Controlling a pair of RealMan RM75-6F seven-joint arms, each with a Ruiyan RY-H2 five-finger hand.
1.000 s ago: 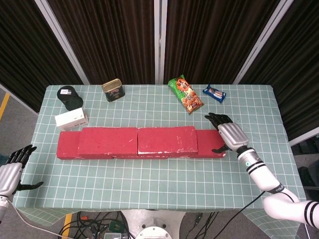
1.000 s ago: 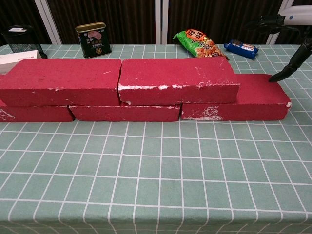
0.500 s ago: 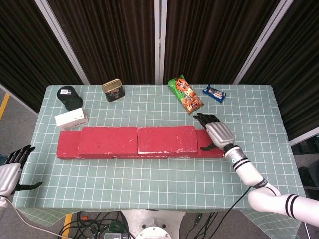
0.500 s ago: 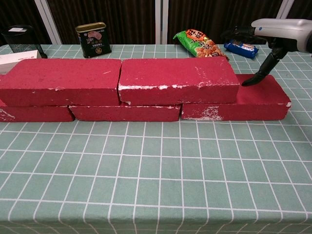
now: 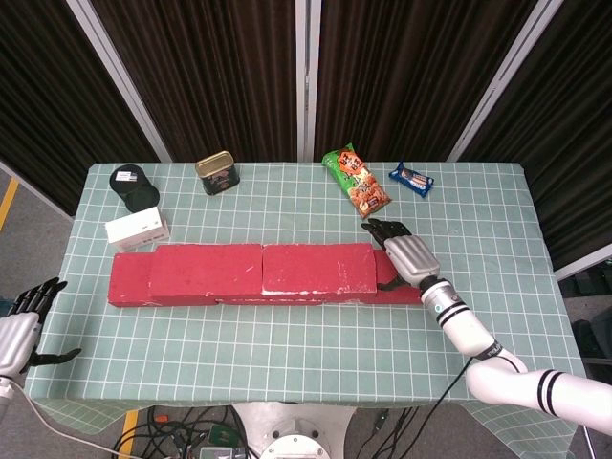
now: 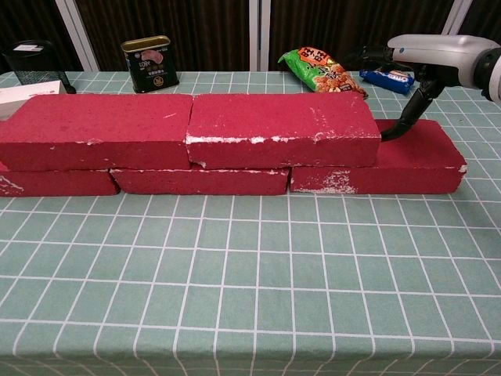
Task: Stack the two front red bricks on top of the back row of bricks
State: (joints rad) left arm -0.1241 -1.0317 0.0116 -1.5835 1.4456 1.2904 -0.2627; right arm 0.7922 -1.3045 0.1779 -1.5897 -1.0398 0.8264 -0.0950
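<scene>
Pressing right hand (image 5: 409,258) against upper right brick (image 6: 282,129), lidded tin (image 5: 216,172) behind.

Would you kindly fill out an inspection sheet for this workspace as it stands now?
Surface: table under green checked cloth.
Job's things: two upper bricks lie on the lower row, whose right end stays uncovered.
Clutter: tin can, black container, white box, snack bag, blue packet, all behind the bricks.
Hands: right hand at upper row's right end; left hand off the table's left edge, holding nothing.
Cables: tangle beneath front edge.
Surroundings: dark curtains.
</scene>
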